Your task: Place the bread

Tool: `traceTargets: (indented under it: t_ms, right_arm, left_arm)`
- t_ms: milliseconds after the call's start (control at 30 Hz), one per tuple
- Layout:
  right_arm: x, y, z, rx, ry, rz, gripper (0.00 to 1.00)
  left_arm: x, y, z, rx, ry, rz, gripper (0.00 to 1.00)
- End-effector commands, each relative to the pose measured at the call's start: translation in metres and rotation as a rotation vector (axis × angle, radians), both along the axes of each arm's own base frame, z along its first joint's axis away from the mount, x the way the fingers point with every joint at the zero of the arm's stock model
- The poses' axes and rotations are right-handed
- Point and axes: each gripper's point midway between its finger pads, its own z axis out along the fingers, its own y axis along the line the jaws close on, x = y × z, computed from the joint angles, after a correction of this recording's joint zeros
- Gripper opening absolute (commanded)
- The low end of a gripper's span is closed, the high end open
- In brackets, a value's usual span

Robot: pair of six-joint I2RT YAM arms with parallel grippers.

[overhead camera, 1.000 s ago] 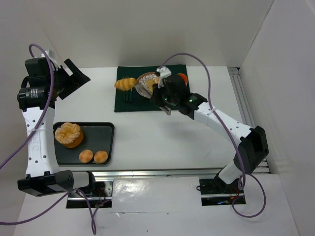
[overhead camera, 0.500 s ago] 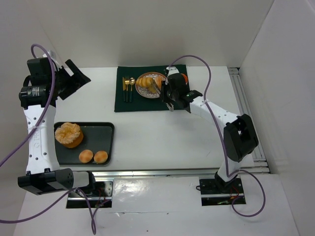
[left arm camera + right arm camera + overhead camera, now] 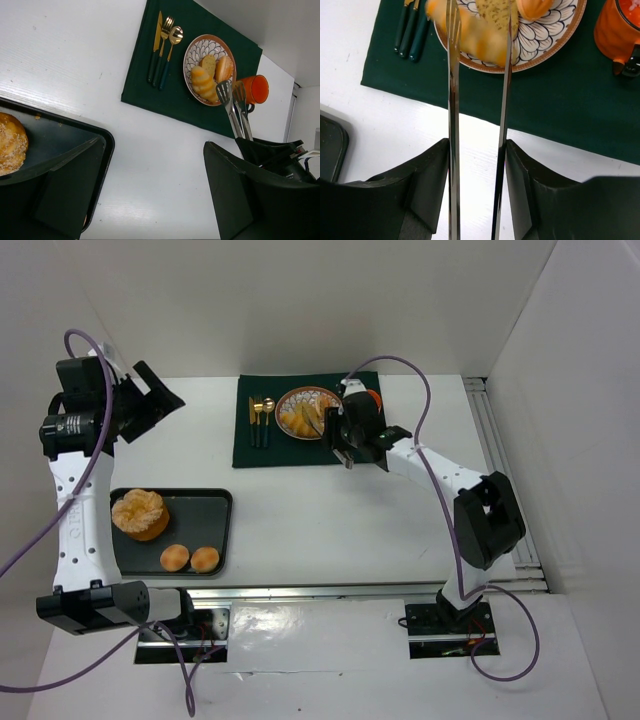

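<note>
Since a second ago the long ridged golden bread [image 3: 202, 82] has gone from hanging over the gold, dark-handled cutlery [image 3: 162, 47] to lying on the round patterned plate [image 3: 196, 46]. It sits beside a seeded slice [image 3: 208, 65] and a small glazed roll [image 3: 224, 68]. Half a second ago it was already on the plate. The right arm has hardly moved since then, still reaching over the dark green cloth mat [image 3: 255, 445], and its elbow now stands at about the same spot.

The right hand [image 3: 231, 92] has its two long metal fingers spread with nothing pinched between them, their tips over the plate's rim just beside the bread. The right wrist view shows the bread only as a blur under the fingers, so contact there cannot be judged. The left hand [image 3: 152, 400] hangs high at the far left, spread and empty, well apart from everything on the white tabletop [image 3: 330, 510].

The bread looks light and soft with a flaky, crumb-shedding crust, easily crushed or dented by thin blades. If it needs nudging, a gentle hold across its middle, along the ridges, seems safest. By its position the placing looks essentially done.
</note>
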Motion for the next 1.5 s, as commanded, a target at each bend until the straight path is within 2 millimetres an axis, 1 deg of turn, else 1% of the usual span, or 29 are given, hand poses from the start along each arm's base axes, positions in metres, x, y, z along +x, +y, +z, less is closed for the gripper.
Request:
traceTargets:
  t_ms: [0, 200, 233, 300, 333, 433, 467, 500, 533, 567, 600, 667, 733, 767, 867, 933, 967, 1000, 1033, 1100, 1133, 1167, 1200, 1267, 1300, 1333, 1367, 1400, 1467]
  right_arm:
    - [0.006, -0.004, 0.034, 0.055, -0.090, -0.020, 0.54]
    - [-0.001, -0.008, 0.046, 0.055, -0.105, -0.015, 0.56]
    - [-0.003, -0.010, 0.057, 0.068, -0.126, -0.015, 0.56]
    - [-0.011, -0.013, 0.055, 0.058, -0.117, 0.000, 0.54]
    - [-0.019, -0.010, 0.064, 0.069, -0.133, 0.014, 0.54]
    - [-0.044, 0.007, 0.058, 0.065, -0.122, 0.086, 0.54]
    - [-0.062, 0.026, 0.057, 0.068, -0.118, 0.143, 0.54]
    - [-0.073, 0.035, 0.050, 0.061, -0.105, 0.173, 0.54]
    - [-0.083, 0.045, 0.035, 0.063, -0.080, 0.194, 0.54]
    - [-0.099, 0.064, 0.029, 0.069, -0.068, 0.233, 0.54]
    - [-0.105, 0.074, 0.024, 0.089, -0.061, 0.236, 0.54]
    - [-0.123, 0.094, -0.001, 0.074, -0.025, 0.266, 0.56]
    - [-0.128, 0.102, -0.017, 0.075, -0.023, 0.246, 0.56]
    - [-0.131, 0.105, -0.032, 0.062, -0.006, 0.242, 0.56]
    - [-0.134, 0.112, -0.054, 0.068, 0.015, 0.241, 0.57]
    - [-0.134, 0.109, -0.066, 0.054, 0.031, 0.227, 0.66]
    - [-0.136, 0.106, -0.074, 0.034, 0.050, 0.226, 0.73]
    - [-0.136, 0.107, -0.071, 0.032, 0.052, 0.226, 0.83]
    - [-0.133, 0.103, -0.069, 0.007, 0.056, 0.204, 0.87]
    - [-0.131, 0.098, -0.055, -0.006, 0.044, 0.180, 0.98]
    - [-0.129, 0.086, -0.054, -0.042, 0.049, 0.136, 1.00]
    - [-0.123, 0.082, -0.041, -0.031, 0.040, 0.097, 1.00]
    - [-0.114, 0.069, -0.028, -0.020, 0.028, 0.048, 1.00]
    - [-0.106, 0.041, -0.019, -0.033, 0.038, -0.060, 1.00]
    - [-0.101, 0.028, -0.005, -0.013, 0.028, -0.106, 1.00]
    - [-0.089, 0.006, -0.001, -0.009, 0.029, -0.175, 1.00]
    - [-0.088, -0.010, -0.004, -0.020, 0.049, -0.210, 1.00]
    - [-0.082, -0.034, -0.001, -0.015, 0.060, -0.271, 1.00]
    - [-0.079, -0.055, -0.003, -0.019, 0.066, -0.318, 1.00]
  left_arm:
    - [0.006, -0.001, 0.008, -0.007, -0.032, -0.003, 0.95]
    - [0.004, -0.001, 0.010, -0.007, -0.032, -0.003, 0.95]
    - [0.004, -0.001, 0.010, -0.007, -0.032, -0.003, 0.95]
    - [0.003, -0.001, 0.011, 0.002, -0.033, -0.008, 0.95]
    - [0.003, 0.000, 0.011, 0.007, -0.032, -0.001, 0.95]
    - [0.001, 0.000, 0.009, 0.016, -0.029, -0.006, 0.95]
    - [0.001, 0.000, 0.009, 0.016, -0.029, -0.006, 0.95]
    - [-0.003, 0.000, 0.004, 0.013, -0.017, -0.006, 0.95]
    - [-0.003, 0.000, 0.000, 0.011, -0.008, -0.006, 0.95]
    - [-0.006, -0.001, -0.005, 0.010, 0.001, -0.006, 0.95]
    - [-0.008, -0.002, -0.005, 0.010, 0.001, -0.006, 0.95]
    - [-0.011, -0.001, -0.010, 0.013, 0.011, 0.001, 0.95]
    - [-0.014, -0.001, -0.014, 0.019, 0.019, -0.004, 0.95]
    - [-0.014, -0.001, -0.019, 0.016, 0.031, -0.004, 0.95]
    - [-0.016, -0.001, -0.020, 0.016, 0.031, -0.004, 0.95]
    - [-0.017, -0.004, -0.023, 0.007, 0.039, -0.016, 0.95]
    - [-0.017, -0.004, -0.023, 0.007, 0.039, -0.016, 0.95]
    - [-0.017, -0.004, -0.023, 0.007, 0.039, -0.016, 0.95]
    - [-0.017, -0.004, -0.023, 0.007, 0.039, -0.016, 0.95]
    - [-0.017, -0.004, -0.023, 0.007, 0.039, -0.016, 0.95]
    - [-0.017, -0.004, -0.023, 0.007, 0.039, -0.016, 0.95]
    - [-0.017, -0.004, -0.023, 0.007, 0.039, -0.016, 0.95]
    - [-0.017, -0.004, -0.023, 0.007, 0.039, -0.016, 0.95]
    - [-0.015, -0.004, -0.025, -0.001, 0.038, -0.010, 0.95]
    - [-0.015, -0.007, -0.025, -0.001, 0.038, -0.019, 0.95]
    - [-0.013, -0.008, -0.023, -0.004, 0.028, -0.027, 0.95]
    - [-0.014, -0.011, -0.028, 0.001, 0.039, -0.041, 0.95]
    - [-0.010, -0.014, -0.034, -0.001, 0.054, -0.052, 0.95]
    - [-0.008, -0.025, -0.038, -0.003, 0.066, -0.087, 0.95]
